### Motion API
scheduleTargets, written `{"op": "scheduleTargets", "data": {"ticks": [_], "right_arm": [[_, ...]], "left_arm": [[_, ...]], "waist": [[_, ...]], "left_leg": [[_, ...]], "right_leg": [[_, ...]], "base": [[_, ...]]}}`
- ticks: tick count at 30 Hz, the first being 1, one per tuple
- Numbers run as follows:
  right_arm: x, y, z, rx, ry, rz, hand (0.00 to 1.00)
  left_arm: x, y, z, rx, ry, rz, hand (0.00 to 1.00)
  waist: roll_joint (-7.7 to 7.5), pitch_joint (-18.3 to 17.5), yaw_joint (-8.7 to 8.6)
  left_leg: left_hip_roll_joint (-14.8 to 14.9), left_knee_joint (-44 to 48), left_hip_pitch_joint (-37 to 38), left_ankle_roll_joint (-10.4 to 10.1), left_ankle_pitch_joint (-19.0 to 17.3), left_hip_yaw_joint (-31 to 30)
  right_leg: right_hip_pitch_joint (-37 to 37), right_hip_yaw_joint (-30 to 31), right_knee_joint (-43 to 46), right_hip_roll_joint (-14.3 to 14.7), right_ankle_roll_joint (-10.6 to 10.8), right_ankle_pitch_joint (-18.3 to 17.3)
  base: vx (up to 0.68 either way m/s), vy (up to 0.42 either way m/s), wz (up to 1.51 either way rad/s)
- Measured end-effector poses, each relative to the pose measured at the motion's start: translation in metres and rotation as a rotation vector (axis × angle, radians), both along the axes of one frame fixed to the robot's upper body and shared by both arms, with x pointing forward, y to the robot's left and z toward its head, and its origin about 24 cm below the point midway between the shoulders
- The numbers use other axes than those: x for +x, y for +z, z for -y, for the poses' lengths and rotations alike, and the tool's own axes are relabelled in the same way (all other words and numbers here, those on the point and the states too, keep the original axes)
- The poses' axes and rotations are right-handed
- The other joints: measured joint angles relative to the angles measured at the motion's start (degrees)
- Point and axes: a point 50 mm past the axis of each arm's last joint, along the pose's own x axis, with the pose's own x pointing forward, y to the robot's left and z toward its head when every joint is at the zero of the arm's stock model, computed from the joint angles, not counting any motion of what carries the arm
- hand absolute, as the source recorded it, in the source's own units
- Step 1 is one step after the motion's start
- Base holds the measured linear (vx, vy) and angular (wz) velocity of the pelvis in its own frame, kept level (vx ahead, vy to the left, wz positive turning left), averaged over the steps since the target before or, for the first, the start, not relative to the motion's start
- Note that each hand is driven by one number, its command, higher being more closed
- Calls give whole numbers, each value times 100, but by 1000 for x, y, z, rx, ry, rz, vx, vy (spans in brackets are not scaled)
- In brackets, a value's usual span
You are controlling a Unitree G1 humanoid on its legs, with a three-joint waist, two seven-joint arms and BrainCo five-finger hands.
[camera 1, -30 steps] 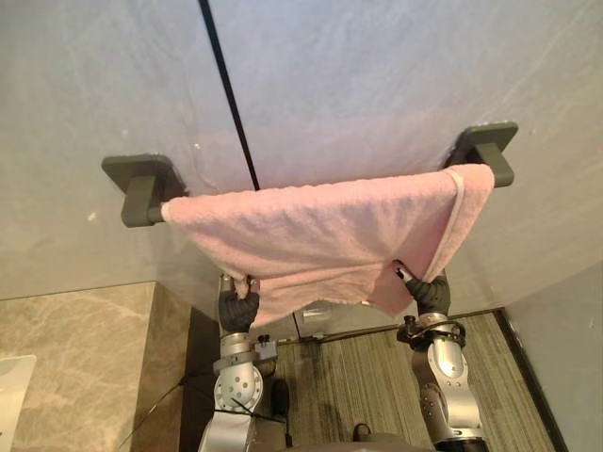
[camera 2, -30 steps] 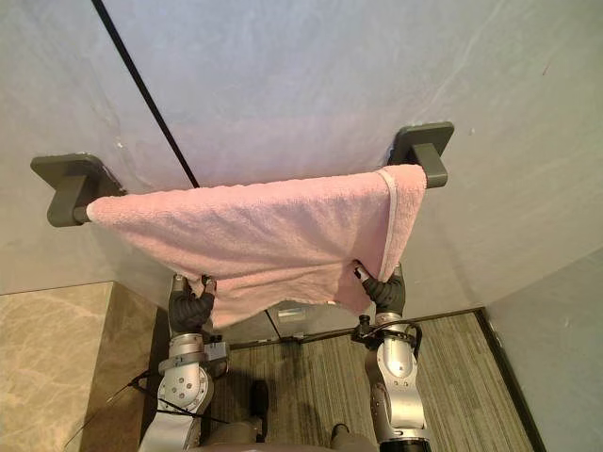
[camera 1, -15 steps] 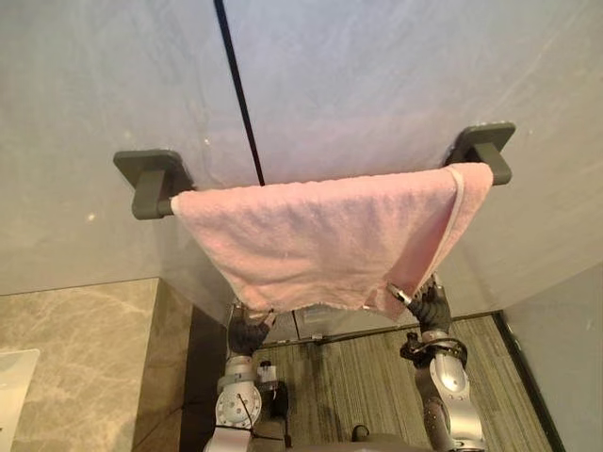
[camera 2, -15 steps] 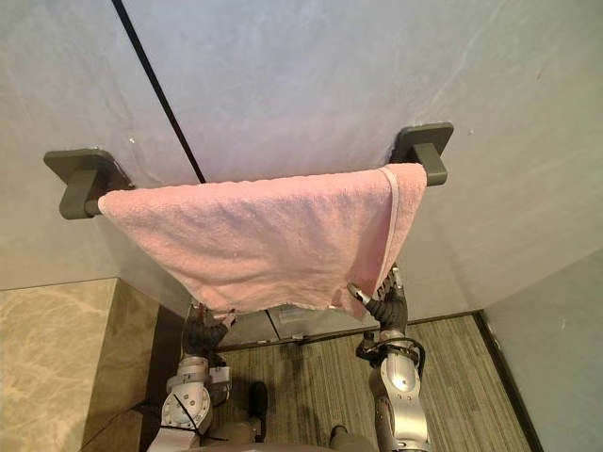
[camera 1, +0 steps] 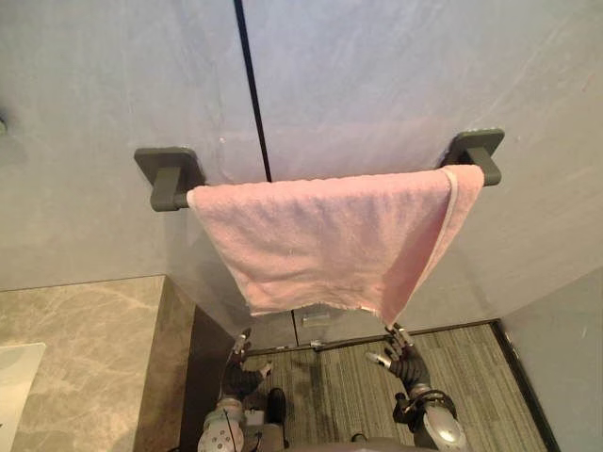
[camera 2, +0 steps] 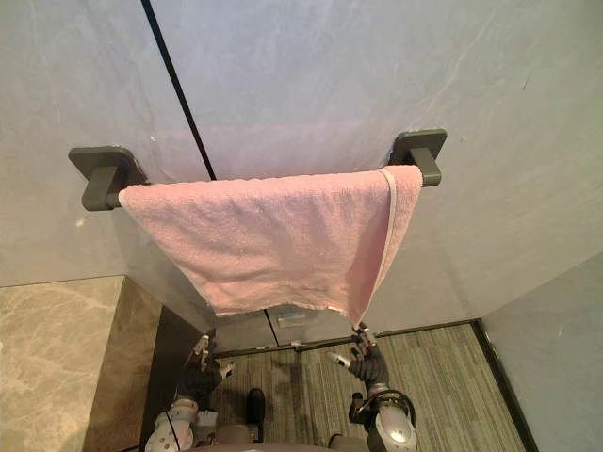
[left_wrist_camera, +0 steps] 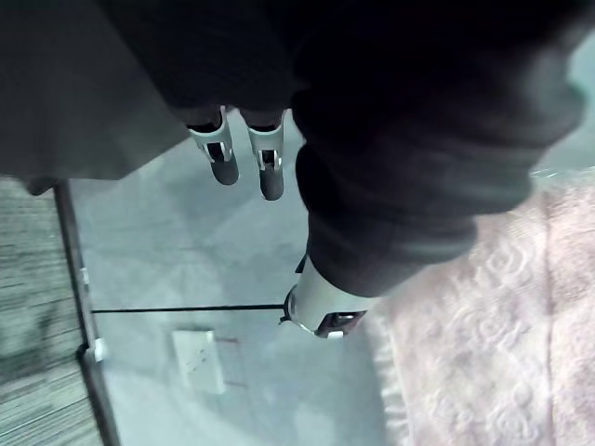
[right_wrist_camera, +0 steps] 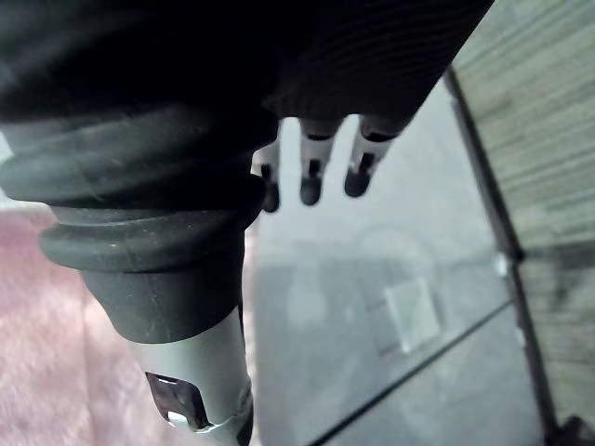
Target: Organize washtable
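Observation:
A pink towel (camera 1: 330, 235) hangs draped over a dark grey wall rail (camera 1: 170, 177), spread between the rail's two brackets, its lower edge hanging free. My left hand (camera 1: 240, 372) is below the towel's left lower corner, fingers straight, holding nothing. My right hand (camera 1: 400, 356) is just under the towel's right lower corner, fingers spread and apart from the cloth. The left wrist view has the towel (left_wrist_camera: 493, 334) close beside my hand's fingers (left_wrist_camera: 223, 160). Its pink cloth (right_wrist_camera: 56, 316) also lies beside my right hand's fingers (right_wrist_camera: 311, 177) in the right wrist view.
A grey wall (camera 1: 377, 75) with a black vertical seam (camera 1: 252, 94) carries the rail. A beige marble washtable top (camera 1: 85, 358) lies at the lower left. Striped grey floor (camera 1: 339, 386) runs below the towel. A white wall plate (left_wrist_camera: 197, 360) sits low on the wall.
Both hands have let go of the towel's lower corners and dropped down with fingers straightened. The towel now hangs free on the rail. The camera has shifted a little.

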Motion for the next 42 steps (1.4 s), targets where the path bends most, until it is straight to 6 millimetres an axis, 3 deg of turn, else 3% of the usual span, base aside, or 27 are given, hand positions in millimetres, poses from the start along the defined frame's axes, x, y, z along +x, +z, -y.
{"op": "scheduleTargets", "data": {"ticks": [4, 9, 13, 19, 23, 26, 31, 39, 42], "right_arm": [[-7, 7, -12, -4, 177, 8, 0], [-8, 33, -23, -7, 464, 112, 0], [4, 59, -15, 112, 618, 236, 0], [21, 98, -3, 159, 698, 420, 0], [36, 117, -3, 157, 720, 526, 0], [37, 130, -10, 173, 734, 601, 0], [39, 135, -18, 225, 680, 642, 0], [49, 143, -40, 318, 601, 708, 0], [60, 135, -42, 317, 546, 676, 0]], "left_arm": [[-19, -4, -6, -19, -131, -95, 0], [-27, 33, -21, -41, -372, -47, 0], [-31, 68, -24, -272, -596, 16, 0], [-23, 88, -16, -579, -695, 86, 0], [-4, 102, -7, -707, -723, 197, 0], [5, 116, 5, -778, -724, 318, 0], [22, 130, 19, -831, -600, 501, 0], [31, 134, 31, -730, -496, 592, 0], [35, 128, 34, -675, -464, 587, 0]], "waist": [[-8, -6, 5], [-64, -144, -3], [-67, -166, -70], [-52, -161, -130], [49, -98, -106], [158, -140, -112], [231, -234, -96], [229, -308, -77], [245, -367, -71]], "left_leg": [[2, 2, 36, 3, -19, 6], [-9, 33, 21, -4, -22, -89], [1, 43, 1, -32, 2, -169], [-11, 410, -199, -35, -41, -314], [1, 896, -300, -5, -330, -284], [4, 789, -248, -13, -346, -276], [3, 346, -26, -4, 46, -293], [11, 7, 149, -17, 124, -272], [25, 3, 57, -32, 136, -224]], "right_leg": [[49, -26, -3, -4, 30, -20], [94, -151, -14, 2, 39, -62], [89, -165, -11, 35, 14, -64], [89, -165, -5, 73, -55, -20], [152, -165, 133, 114, -127, -53], [147, -188, 178, 134, -207, -109], [163, -196, 202, 105, -155, -62], [169, -157, 181, 110, -143, -73], [59, -147, 173, 114, -139, -71]], "base": [[-2, -3, 2], [10, -17, 11], [-3, -13, 4], [-12, 0, 4], [-78, 11, 0], [-87, -10, 3], [-15, 0, 4], [-12, 0, -2], [-10, 0, -7]]}}
